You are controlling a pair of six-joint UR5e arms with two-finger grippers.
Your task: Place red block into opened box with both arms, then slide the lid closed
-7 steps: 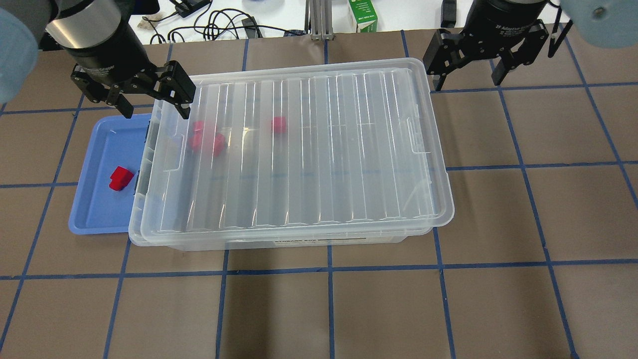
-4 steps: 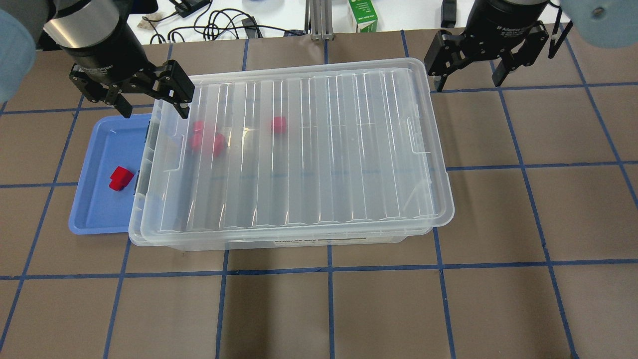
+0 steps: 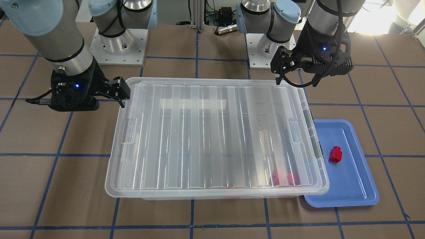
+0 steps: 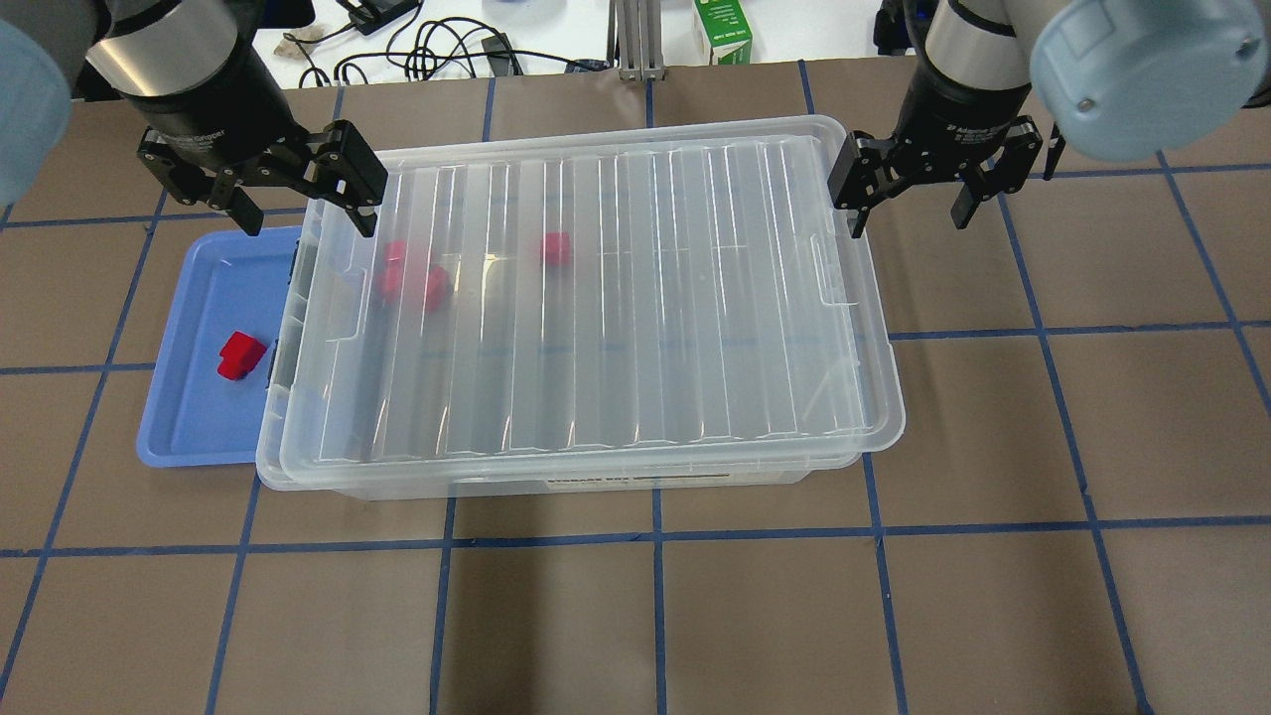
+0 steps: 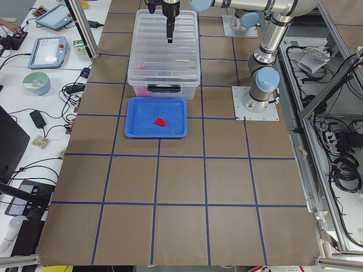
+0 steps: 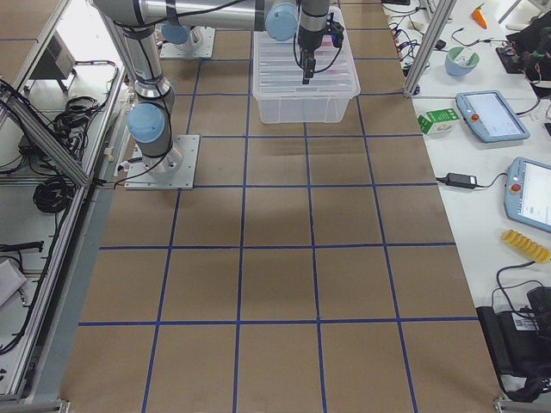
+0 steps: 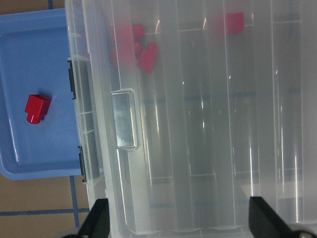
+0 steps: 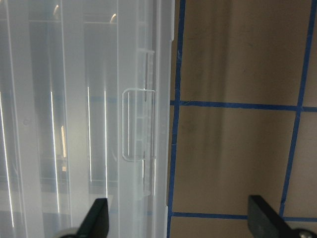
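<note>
The red block (image 4: 241, 356) lies in the blue tray (image 4: 189, 407), left of the box (image 4: 496, 487); the left wrist view shows the red block (image 7: 37, 109) too. The ribbed lid (image 4: 635, 298) rests on the box, shifted slightly right, so a narrow strip of the left rim is bare. Several other red blocks (image 4: 412, 283) show blurred through the lid. My left gripper (image 4: 306, 211) hangs open over the lid's far left corner. At the lid's far right corner my right gripper (image 4: 909, 204) is open, one finger over the lid's edge and one over the table.
The blue tray touches the box's left end. A green carton (image 4: 723, 30) and cables (image 4: 437, 50) lie past the far table edge. Brown table with blue grid lines (image 4: 655, 616) stretches in front of and to the right of the box.
My right gripper has come down toward the lid's right end. The left gripper, lid and red block have stayed put.
</note>
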